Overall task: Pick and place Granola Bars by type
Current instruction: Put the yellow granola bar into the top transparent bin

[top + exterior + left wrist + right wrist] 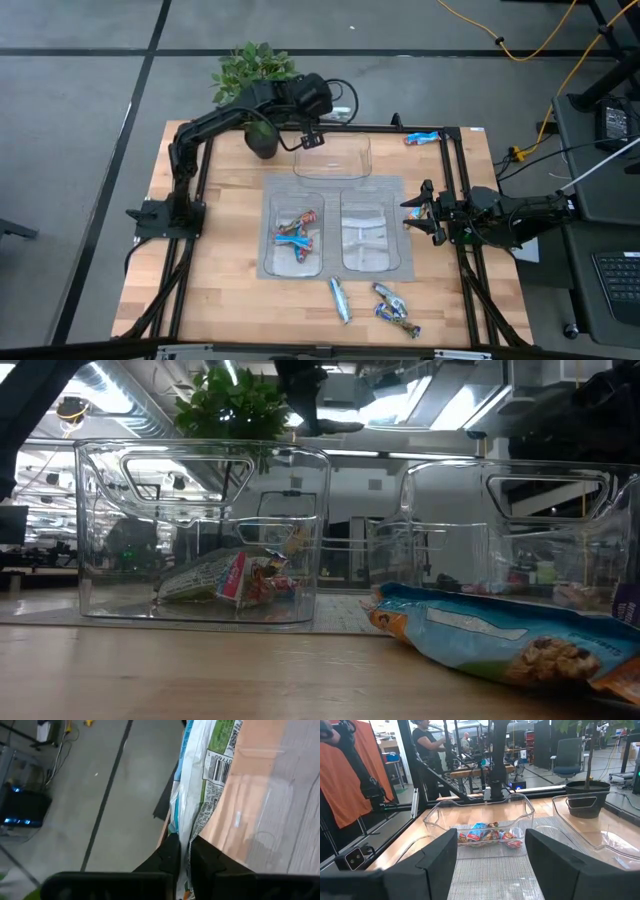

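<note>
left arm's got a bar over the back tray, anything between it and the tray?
Nothing visible. The left gripper is shut on a pale green-and-white bar above the far rim of the empty back tray. The right gripper waits open beside the right tray.

you see bright blue bars with red and orange (296, 238) in the left clear tray (270, 262). the right clear tray (400, 262) is empty. under both lies a grey mat (331, 188) on light wood-grain table (225, 300). near edge: one pale silver-green bar (340, 299), dark blue-silver crinkly bars (394, 309). the left gripper (182, 857) pinches a white-green wrapper with black barcode (200, 795). far left, green plant (252, 66) in black pot (262, 140).
</note>
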Tool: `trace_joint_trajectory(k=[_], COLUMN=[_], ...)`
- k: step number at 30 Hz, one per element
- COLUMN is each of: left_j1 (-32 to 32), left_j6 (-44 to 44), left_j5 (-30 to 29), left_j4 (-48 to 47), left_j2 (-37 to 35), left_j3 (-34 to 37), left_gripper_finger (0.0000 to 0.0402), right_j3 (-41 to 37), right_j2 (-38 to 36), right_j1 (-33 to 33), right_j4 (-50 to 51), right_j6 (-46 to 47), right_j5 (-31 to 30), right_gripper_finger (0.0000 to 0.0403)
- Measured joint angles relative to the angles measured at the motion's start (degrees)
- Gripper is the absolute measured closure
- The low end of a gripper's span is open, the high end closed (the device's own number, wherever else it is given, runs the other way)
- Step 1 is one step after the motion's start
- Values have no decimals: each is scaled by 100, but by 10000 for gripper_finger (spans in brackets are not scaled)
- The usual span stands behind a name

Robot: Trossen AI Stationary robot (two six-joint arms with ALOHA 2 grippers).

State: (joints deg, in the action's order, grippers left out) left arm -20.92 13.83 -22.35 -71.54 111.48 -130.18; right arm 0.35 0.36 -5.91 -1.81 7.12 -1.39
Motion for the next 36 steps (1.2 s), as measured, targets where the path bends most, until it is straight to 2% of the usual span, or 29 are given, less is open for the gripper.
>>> trace_joint_trajectory(k=[9,27,36], left_j1=[-34,30,30], left_j6=[345,496,544], left_j5=[197,595,599], left_j4=[458,709,707], left_j2=[135,1146,1690], left_j3=[634,648,648], left_gripper_finger=[379,381,377], right_j3=[1,1,0], right_j2=[0,-4,-4], right_j1=[0,2,2], right_j4=[-1,-1,0], right_j6=[4,5,2], right_j5=[0,0,0], right_gripper_finger=[167,167,167])
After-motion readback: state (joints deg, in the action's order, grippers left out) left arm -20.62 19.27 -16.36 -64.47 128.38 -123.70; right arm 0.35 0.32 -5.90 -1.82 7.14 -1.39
